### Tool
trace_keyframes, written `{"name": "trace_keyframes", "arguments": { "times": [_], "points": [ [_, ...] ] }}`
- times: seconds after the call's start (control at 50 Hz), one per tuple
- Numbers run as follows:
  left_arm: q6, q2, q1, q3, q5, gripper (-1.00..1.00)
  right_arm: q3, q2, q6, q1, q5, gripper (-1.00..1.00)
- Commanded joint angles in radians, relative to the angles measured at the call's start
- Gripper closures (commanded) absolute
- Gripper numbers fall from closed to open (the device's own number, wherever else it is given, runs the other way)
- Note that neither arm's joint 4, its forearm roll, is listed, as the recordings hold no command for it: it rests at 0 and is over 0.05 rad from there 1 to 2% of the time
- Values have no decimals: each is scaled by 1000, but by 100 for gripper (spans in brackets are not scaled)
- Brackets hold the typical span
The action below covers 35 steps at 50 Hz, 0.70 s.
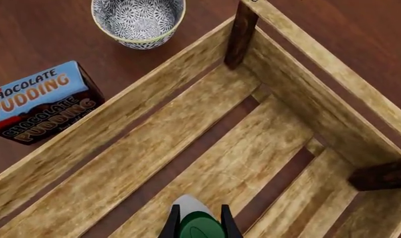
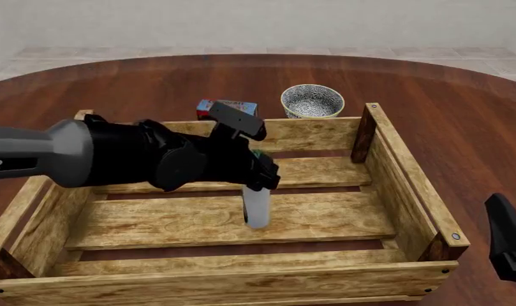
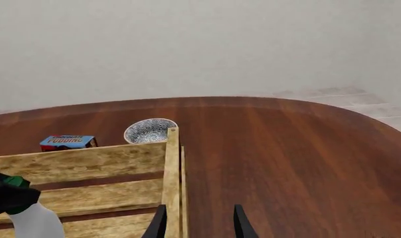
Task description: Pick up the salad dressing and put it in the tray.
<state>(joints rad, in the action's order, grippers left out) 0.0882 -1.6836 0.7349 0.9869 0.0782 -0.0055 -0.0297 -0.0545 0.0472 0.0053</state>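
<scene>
The salad dressing (image 2: pixel 256 209), a slim bottle with a whitish body and dark green cap, is upright inside the tray (image 2: pixel 240 278), over its middle slats. My left gripper (image 2: pixel 259 180) is shut on the bottle's neck from above. I cannot tell whether the base touches the floor. In the left wrist view the green cap (image 1: pixel 200 227) sits between the two fingers (image 1: pixel 170 224), above the tray's slatted floor (image 1: pixel 187 148). My right gripper (image 2: pixel 509 245) is open and empty, outside the tray's right front corner. In the right wrist view (image 3: pixel 200 225) it holds nothing; the bottle (image 3: pixel 31 222) shows there too.
A small speckled bowl (image 2: pixel 312 101) and a blue chocolate pudding box (image 2: pixel 232 106) stand on the dark wood table just behind the tray's far wall. Both also show in the left wrist view, the bowl (image 1: pixel 139 20) and the box (image 1: pixel 38 101). Brown corner posts (image 2: pixel 362 134) rise at the tray's corners.
</scene>
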Motion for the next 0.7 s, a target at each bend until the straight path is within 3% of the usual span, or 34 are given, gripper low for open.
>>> {"name": "trace_keyframes", "arguments": {
  "times": [0.02, 0.46, 0.48, 0.7],
  "points": [
    [-6, -17, 2, -20, -31, 100, 1, -2, -1, 1, -1, -100],
    [-26, -28, -8, -31, -39, 100, 0, -5, 2, 1, -3, -100],
    [-26, -29, -14, -28, -36, -100, 0, -2, 3, 0, -1, -100],
    [-32, -21, -25, -19, -24, -100, -1, -2, 3, -1, 1, -100]
  ]
}}
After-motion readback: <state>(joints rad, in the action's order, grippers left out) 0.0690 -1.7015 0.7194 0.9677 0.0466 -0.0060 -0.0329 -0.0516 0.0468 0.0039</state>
